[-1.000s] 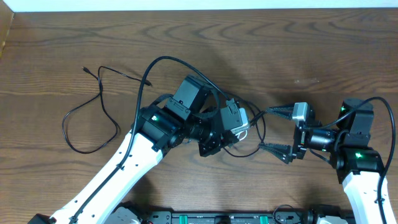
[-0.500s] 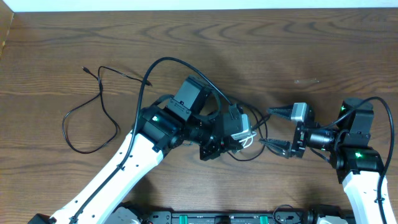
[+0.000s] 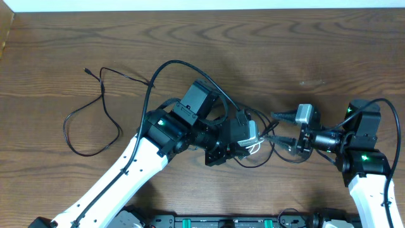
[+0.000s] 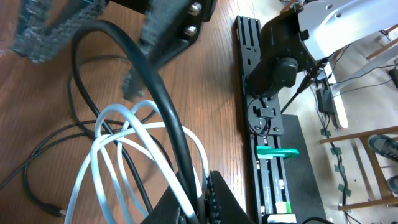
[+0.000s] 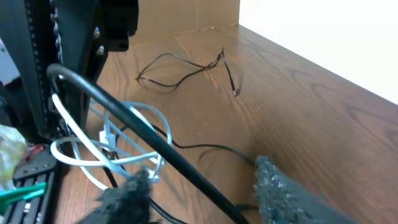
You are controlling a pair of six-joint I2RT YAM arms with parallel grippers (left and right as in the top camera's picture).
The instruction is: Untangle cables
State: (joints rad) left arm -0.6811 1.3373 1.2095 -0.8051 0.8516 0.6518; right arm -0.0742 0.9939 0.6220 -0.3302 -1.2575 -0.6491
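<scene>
The short white cable (image 3: 255, 147) hangs in loops (image 4: 118, 143) from my left gripper (image 3: 249, 136), whose jaws (image 4: 204, 194) are shut on it at the table's centre. A thin black cable (image 3: 264, 156) runs under the loops (image 4: 37, 146). Another long black cable (image 3: 104, 104) lies spread out at the far left (image 5: 186, 68). My right gripper (image 3: 275, 127) faces the white loops (image 5: 112, 143) from the right. Its jaws (image 5: 205, 199) stand apart, and a black cable (image 5: 186, 158) crosses between the fingers (image 5: 286, 190).
A black rail (image 3: 215, 221) with the arm mounts runs along the table's near edge (image 4: 261, 124). The table's far edge meets a white wall (image 3: 202, 5). A cardboard edge (image 3: 5, 31) shows at the far left corner.
The right gripper's fingers have come much closer together. The left gripper has shifted slightly right with the white cable, toward the right gripper.
</scene>
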